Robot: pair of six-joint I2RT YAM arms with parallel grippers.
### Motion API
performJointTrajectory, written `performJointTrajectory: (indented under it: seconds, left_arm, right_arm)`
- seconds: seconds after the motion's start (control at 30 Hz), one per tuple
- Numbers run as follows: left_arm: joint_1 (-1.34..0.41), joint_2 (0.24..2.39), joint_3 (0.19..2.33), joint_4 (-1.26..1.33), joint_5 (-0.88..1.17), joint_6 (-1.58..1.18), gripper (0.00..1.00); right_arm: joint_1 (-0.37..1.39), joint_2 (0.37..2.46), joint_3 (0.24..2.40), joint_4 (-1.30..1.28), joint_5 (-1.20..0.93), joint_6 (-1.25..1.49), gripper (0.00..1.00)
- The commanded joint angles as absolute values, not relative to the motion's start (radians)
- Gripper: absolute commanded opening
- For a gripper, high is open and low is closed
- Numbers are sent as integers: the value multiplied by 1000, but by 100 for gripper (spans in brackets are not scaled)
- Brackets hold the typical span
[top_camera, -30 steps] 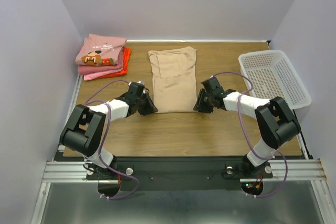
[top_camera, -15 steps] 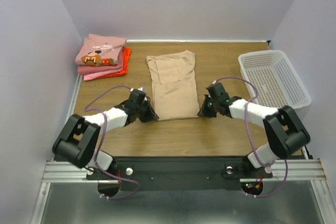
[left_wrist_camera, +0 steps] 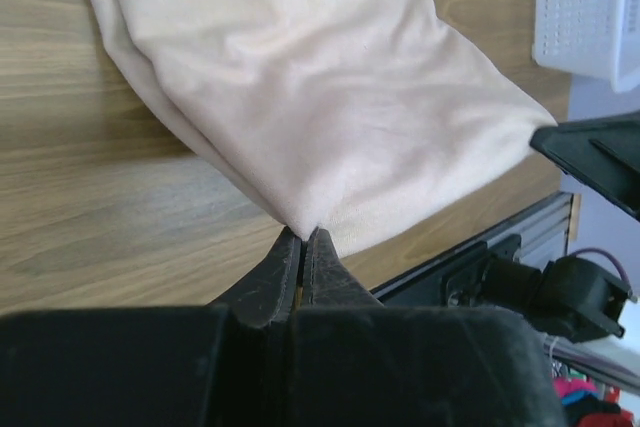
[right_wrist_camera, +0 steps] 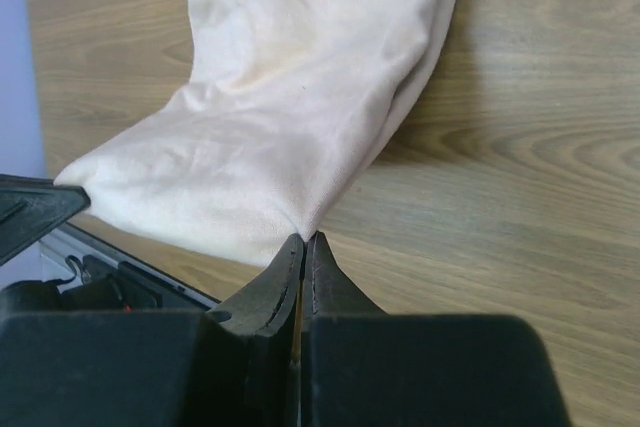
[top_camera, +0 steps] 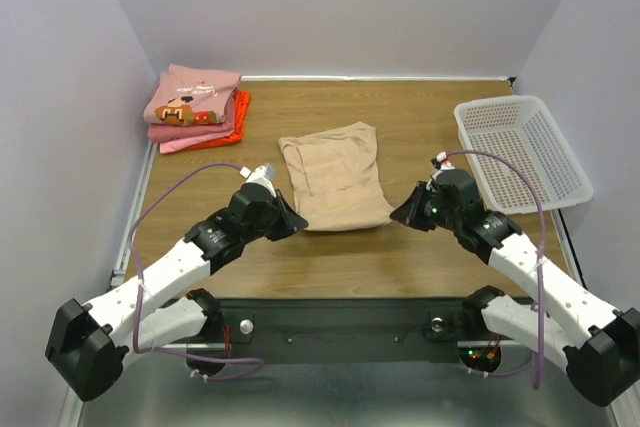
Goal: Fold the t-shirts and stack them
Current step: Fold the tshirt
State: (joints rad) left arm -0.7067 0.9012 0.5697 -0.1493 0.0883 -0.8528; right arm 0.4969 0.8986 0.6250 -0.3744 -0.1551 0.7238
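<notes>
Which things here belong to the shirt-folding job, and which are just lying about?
Part of the job:
tan t-shirt, pinched at its near corners by the left gripper and right gripper
stack of folded t-shirts, far left

Lying about:
white mesh basket, right side

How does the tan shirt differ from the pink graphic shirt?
The tan shirt lies centrally, its near corners pinched by the left gripper and right gripper; the pink graphic shirt sits untouched atop the far-left stack. The tan shirt is plain; the pink graphic shirt bears a brown-white print. Both are cloth shirts.
</notes>
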Motion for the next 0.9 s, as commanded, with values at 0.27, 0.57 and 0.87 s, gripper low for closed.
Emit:
performJointTrajectory:
  seconds: [0.27, 0.57, 0.87]
  left_arm:
    - [-669, 1089, 876, -273, -206, -799, 0]
    - [-494, 1267, 1005, -193, -104, -707, 0]
    - [-402, 1535, 1230, -170, -43, -620, 0]
  right_arm:
    - [491, 1146, 1001, -391, 70, 657, 1]
    - [462, 1452, 1250, -388, 135, 615, 1]
    - [400, 1698, 1497, -390, 95, 586, 0]
